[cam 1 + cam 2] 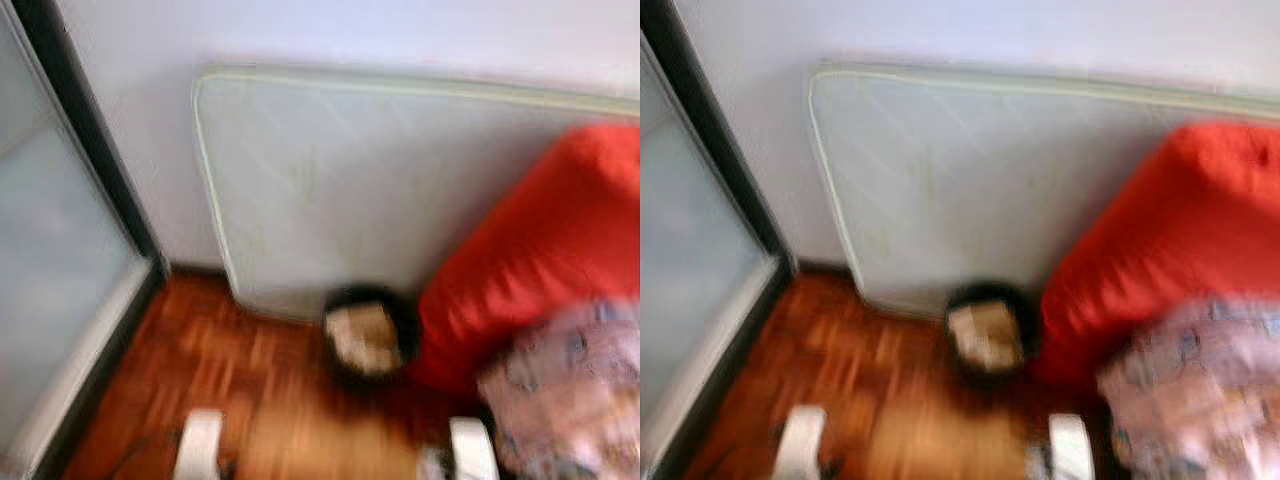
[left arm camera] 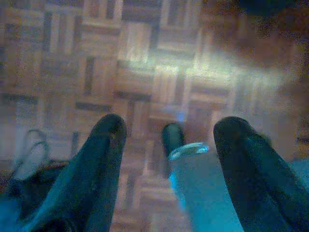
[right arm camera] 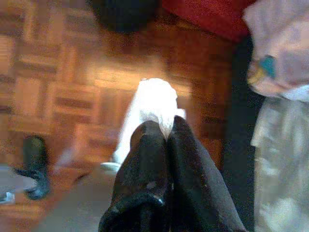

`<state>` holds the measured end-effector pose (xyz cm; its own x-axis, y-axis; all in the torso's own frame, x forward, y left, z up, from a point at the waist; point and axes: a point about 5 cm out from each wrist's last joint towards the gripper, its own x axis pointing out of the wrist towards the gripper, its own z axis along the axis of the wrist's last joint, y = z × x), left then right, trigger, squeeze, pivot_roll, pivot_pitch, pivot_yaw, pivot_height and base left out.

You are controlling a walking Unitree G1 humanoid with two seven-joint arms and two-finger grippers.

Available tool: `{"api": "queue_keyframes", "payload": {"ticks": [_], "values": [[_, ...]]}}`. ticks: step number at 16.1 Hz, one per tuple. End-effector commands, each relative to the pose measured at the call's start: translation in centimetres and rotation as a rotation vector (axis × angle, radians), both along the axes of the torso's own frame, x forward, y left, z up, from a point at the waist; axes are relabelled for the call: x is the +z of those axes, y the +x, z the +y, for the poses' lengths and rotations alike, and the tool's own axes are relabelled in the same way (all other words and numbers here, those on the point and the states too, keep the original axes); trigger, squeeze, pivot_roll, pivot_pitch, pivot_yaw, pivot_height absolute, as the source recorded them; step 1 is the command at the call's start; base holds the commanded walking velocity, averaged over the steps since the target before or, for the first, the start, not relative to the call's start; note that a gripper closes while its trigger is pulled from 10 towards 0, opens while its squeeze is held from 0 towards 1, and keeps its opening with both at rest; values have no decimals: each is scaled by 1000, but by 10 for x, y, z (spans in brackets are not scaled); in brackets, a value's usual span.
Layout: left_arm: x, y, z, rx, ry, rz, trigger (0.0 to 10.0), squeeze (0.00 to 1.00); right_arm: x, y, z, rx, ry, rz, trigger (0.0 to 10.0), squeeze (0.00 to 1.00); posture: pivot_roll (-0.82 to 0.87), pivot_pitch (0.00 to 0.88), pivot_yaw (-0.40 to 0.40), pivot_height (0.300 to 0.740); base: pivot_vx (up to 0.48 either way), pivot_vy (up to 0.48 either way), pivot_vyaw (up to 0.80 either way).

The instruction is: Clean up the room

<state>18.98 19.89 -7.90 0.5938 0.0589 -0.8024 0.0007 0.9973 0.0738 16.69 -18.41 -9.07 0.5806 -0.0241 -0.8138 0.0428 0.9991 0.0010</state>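
Note:
The head views are blurred. A black round bin (image 1: 368, 338) with something tan inside stands on the parquet floor, at the foot of a leaning white mattress (image 1: 330, 180). In the right wrist view my right gripper (image 3: 165, 129) is shut on a crumpled white wad (image 3: 154, 101), held above the floor, with the bin (image 3: 123, 12) a short way beyond it. My left gripper (image 2: 171, 126) is open over bare parquet with nothing between its fingers. Both silver forearms (image 1: 200, 445) (image 1: 472, 447) show low in the head view.
A big red cushion (image 1: 540, 250) leans beside the bin on the right. A pale patterned cloth (image 1: 570, 390) lies in front of it. A dark-framed glass door (image 1: 60, 260) runs along the left. A cable or strap (image 2: 29, 154) lies on the floor.

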Motion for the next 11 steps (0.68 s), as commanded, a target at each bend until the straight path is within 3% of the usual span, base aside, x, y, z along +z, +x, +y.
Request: {"api": "queue_keyframes", "payload": {"ticks": [1,11], "values": [[0,3,-7,-19,-7,-2,10000,0,-2,-7,-11,-8,-29,23,10000,0,-72,51,-33,740,255,0,0],[1,5,-11,-28,-10,-17,10000,0,-2,-8,-11,15,-39,27,10000,0,-71,54,-34,740,255,0,46]]}}
